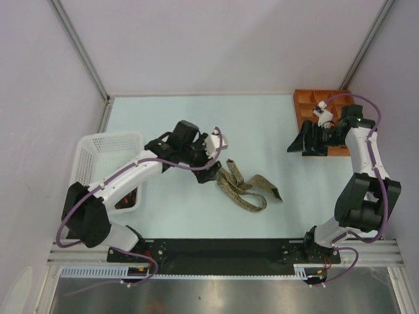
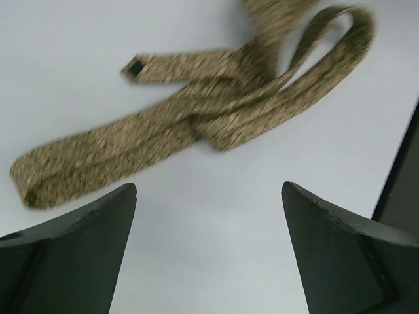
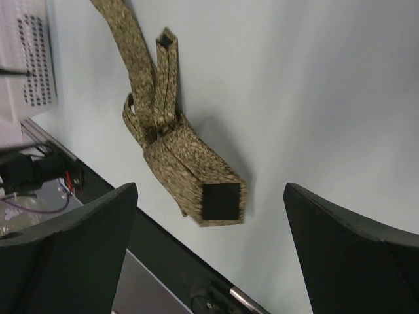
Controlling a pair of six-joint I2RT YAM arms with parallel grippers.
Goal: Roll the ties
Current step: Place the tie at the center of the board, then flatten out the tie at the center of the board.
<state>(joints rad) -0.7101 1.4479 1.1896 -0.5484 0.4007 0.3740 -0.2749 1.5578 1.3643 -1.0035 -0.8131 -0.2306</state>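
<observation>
So the olive-tan tie (image 1: 247,191) is lying in a loose tangle on the desk (image 1: 196,124), about midway along the near edge and a bit in from it. It's folding back over itself with a loop in the middle.

It's looking like light, floppy, slightly slick fabric, so I'm guessing it's going to slump and slide rather than hold any shape. I'd be pinching it flat at the wide end (image 3: 186,173), where the dark lining patch (image 3: 221,201) is showing, or at the narrow tip (image 2: 141,65). I wouldn't go for the crossed-over bit, since grabbing there is probably just dragging the whole tangle along.

Left gripper (image 2: 208,193) is hovering just beside the tie's left end, jaws wide apart, nothing in them. Right gripper (image 1: 296,144) is hanging near the orange tray (image 1: 302,98) at the far right corner, also spread wide and holding nothing.
</observation>
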